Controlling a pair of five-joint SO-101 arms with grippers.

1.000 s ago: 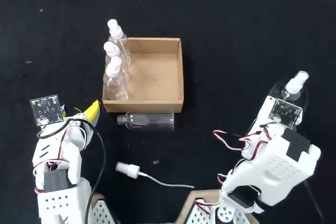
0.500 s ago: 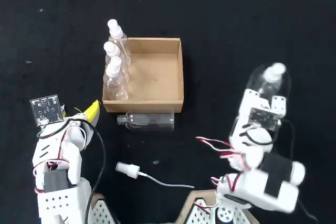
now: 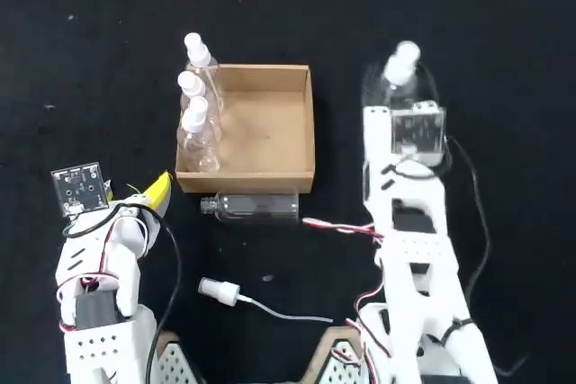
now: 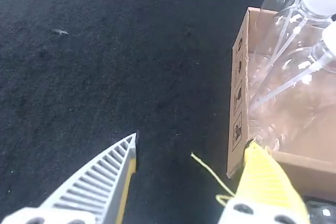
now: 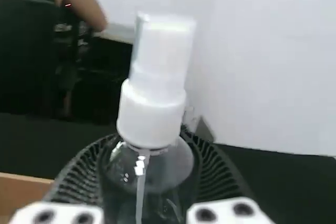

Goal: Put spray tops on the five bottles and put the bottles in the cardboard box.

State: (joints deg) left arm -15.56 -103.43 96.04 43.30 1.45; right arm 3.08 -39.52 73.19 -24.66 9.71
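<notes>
Three clear bottles with white spray tops (image 3: 198, 114) stand along the left wall of the cardboard box (image 3: 270, 132); they also show as capped bottles (image 4: 294, 51) in the left wrist view. A capless bottle (image 3: 252, 207) lies in front of the box. A loose spray top (image 3: 220, 291) with its tube lies nearer me. My right gripper (image 3: 400, 96) is shut on a capped bottle (image 5: 152, 129), held upright in the air just right of the box. My left gripper (image 4: 189, 166) stands open by the box's front left corner, holding nothing.
Black cloth (image 3: 108, 60) covers the whole table. The box's right half (image 3: 279, 123) holds nothing. A thin yellow thread (image 4: 210, 174) sticks out from my left gripper's yellow finger. Red and white wires (image 3: 346, 227) trail from the right arm.
The right arm has swung up and to the left with its capped bottle, from the table's right side to just beside the box. The left arm has kept still.
</notes>
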